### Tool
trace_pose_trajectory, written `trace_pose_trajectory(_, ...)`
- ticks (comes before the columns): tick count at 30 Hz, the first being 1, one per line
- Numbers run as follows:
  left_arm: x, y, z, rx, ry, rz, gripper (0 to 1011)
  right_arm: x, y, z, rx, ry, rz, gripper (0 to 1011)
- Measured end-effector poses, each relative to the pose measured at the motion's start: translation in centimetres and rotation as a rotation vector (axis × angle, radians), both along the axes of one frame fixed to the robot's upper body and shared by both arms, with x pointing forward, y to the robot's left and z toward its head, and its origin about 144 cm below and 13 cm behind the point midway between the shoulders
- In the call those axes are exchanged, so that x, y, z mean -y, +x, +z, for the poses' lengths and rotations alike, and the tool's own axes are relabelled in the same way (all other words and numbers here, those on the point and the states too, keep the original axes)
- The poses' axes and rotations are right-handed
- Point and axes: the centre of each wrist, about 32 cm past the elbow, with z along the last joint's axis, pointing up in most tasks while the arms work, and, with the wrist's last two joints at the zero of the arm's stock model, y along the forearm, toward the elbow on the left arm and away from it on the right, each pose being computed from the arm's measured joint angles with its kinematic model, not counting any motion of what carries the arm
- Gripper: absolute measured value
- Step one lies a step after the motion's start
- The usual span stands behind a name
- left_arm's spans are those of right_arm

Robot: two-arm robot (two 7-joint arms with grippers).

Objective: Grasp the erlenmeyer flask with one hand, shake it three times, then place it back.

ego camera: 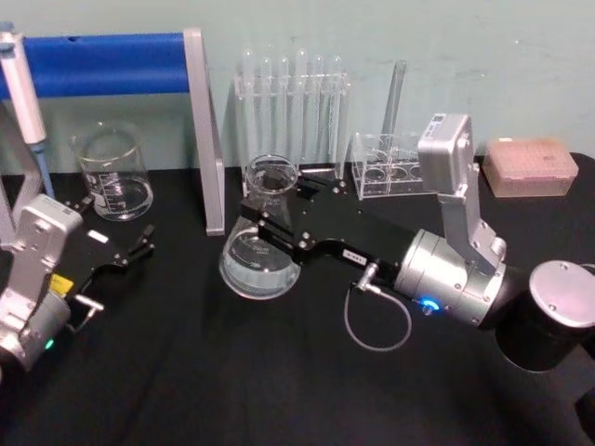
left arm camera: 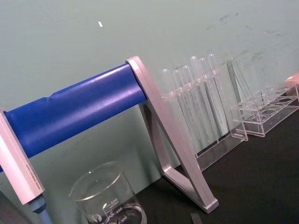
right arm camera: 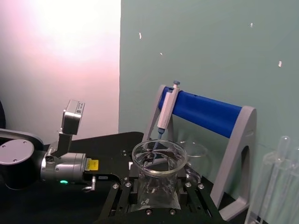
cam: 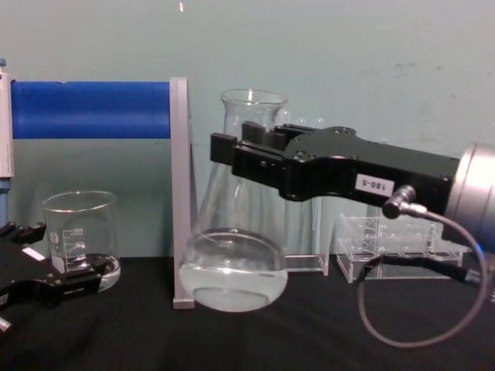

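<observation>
Firmly clamped about its narrow neck, the erlenmeyer flask (ego camera: 257, 263) hangs in the right gripper (cam: 246, 154), whose black fingers pinch the clear glass just below the flared lip. That hold likely leaves the wide, liquid-laden base free to swing for the shaking. Its rounded bottom seems barely clear of the matte black table (ego camera: 232, 372), beside the grey leg of a blue-barred stand (ego camera: 102, 63). The left gripper (ego camera: 139, 243) sits parked at the left near a smooth cylindrical beaker (ego camera: 113, 172), fingers apart.

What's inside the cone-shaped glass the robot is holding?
Clear liquid sits low in the erlenmeyer flask. The right gripper covers part of the neck, hiding that bit.
</observation>
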Motion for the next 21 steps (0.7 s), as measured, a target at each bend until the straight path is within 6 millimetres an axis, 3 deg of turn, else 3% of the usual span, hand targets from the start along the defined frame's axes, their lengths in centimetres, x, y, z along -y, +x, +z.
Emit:
trace_pose_trajectory(11,0.0,0.0,0.0,0.000,0.000,0.000,1001,0.5,0.4,0.0,0.008,0.014,-0.030,450)
trace_pose_trajectory(21,0.0,0.0,0.0,0.000,0.000,0.000,1001,3.9,0.2,0.2,0.022,0.026,-0.230,450)
